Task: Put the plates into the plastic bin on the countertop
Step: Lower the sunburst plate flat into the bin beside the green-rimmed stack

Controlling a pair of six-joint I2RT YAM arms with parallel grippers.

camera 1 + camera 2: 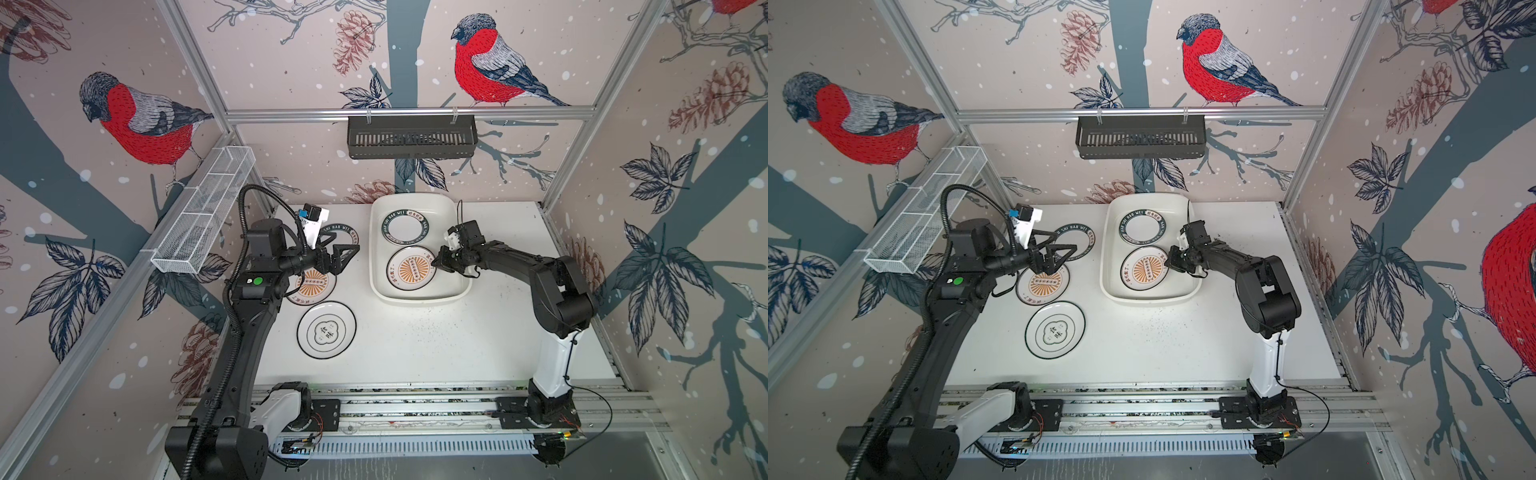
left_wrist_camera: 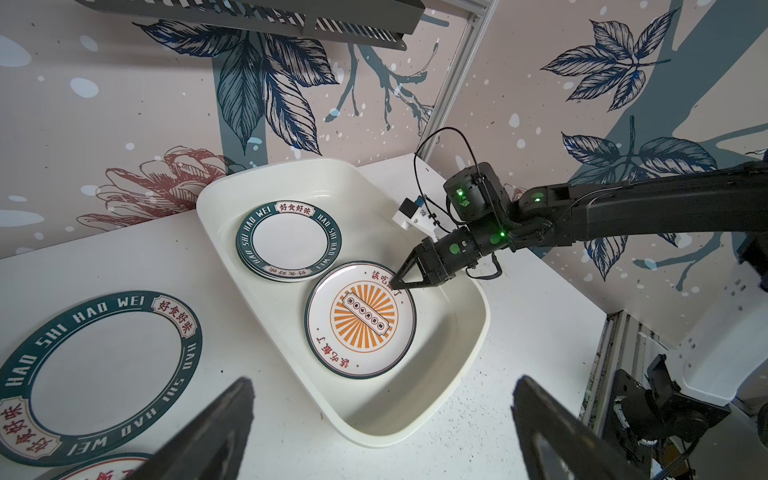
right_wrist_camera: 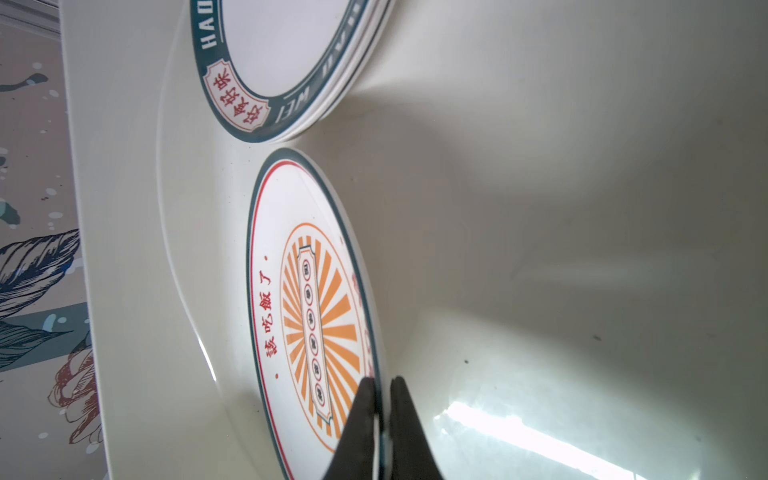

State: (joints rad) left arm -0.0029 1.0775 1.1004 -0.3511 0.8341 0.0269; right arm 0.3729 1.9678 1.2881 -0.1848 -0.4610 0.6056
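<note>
**Sunburst Plate Gripped in Bin**

In both top views, the right gripper (image 1: pixel 436 262) is pinching the rim of the sunburst plate (image 1: pixel 409 270), which is lying in the bin (image 1: pixel 419 293). The left gripper (image 1: pixel 345 245) is hovering, spread wide. In the left wrist view, the plate is sitting beside a lettered stack (image 2: pixel 289 241). In the right wrist view, the fingers (image 3: pixel 361 415) are clamping its rim.
</note>
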